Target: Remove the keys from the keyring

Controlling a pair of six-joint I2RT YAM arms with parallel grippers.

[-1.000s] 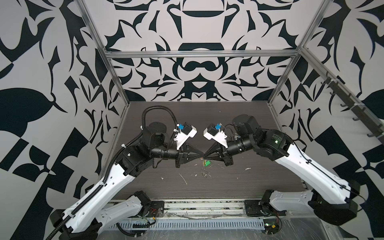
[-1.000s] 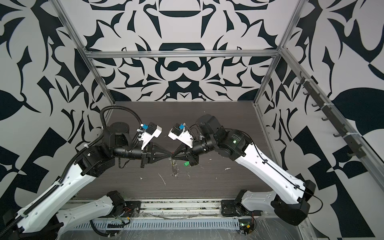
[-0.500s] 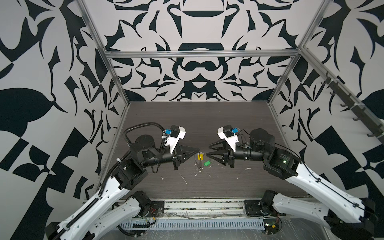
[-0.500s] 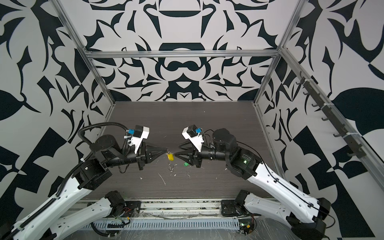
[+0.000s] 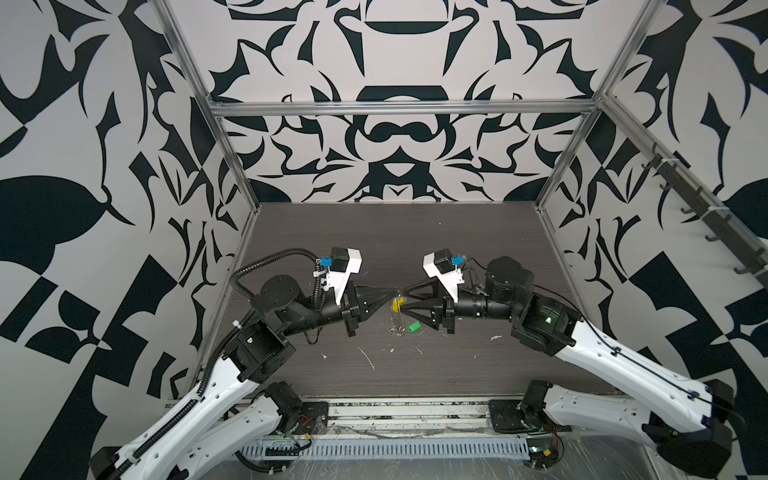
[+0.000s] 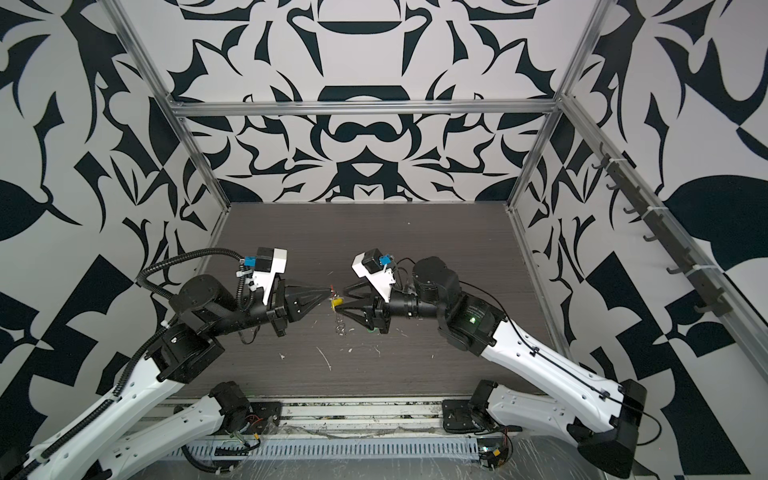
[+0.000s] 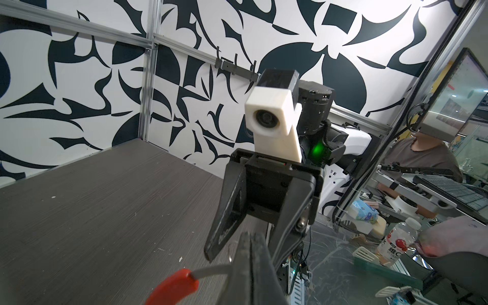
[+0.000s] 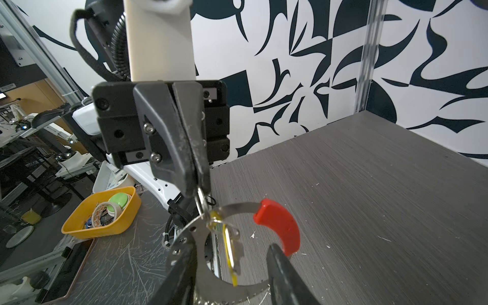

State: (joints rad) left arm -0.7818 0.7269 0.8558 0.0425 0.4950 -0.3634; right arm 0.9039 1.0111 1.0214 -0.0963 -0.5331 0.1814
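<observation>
My left gripper [image 5: 394, 291] is shut on the keyring, pinching its grey wire near the red sleeve [image 7: 174, 287]. In the right wrist view the keyring [image 8: 232, 290] hangs as a silver loop with its red sleeve [image 8: 280, 224] at one side. One of the keys, the yellow one [image 8: 229, 250], dangles from it on a small silver ring. My right gripper [image 8: 232, 266] is open, its fingers either side of the loop and the yellow key [image 5: 395, 304]. The green key [image 5: 413, 327] lies on the table under the right gripper.
A few white scraps [image 5: 368, 357] lie on the dark wood-grain table [image 5: 415, 249]. Patterned walls and metal frame posts close in the back and sides. A yellow bin [image 8: 103, 211] sits outside the cell.
My right gripper has gone from shut to open. Both arms have drawn back, and the grippers now meet level. The left gripper has kept its hold on the keyring.
</observation>
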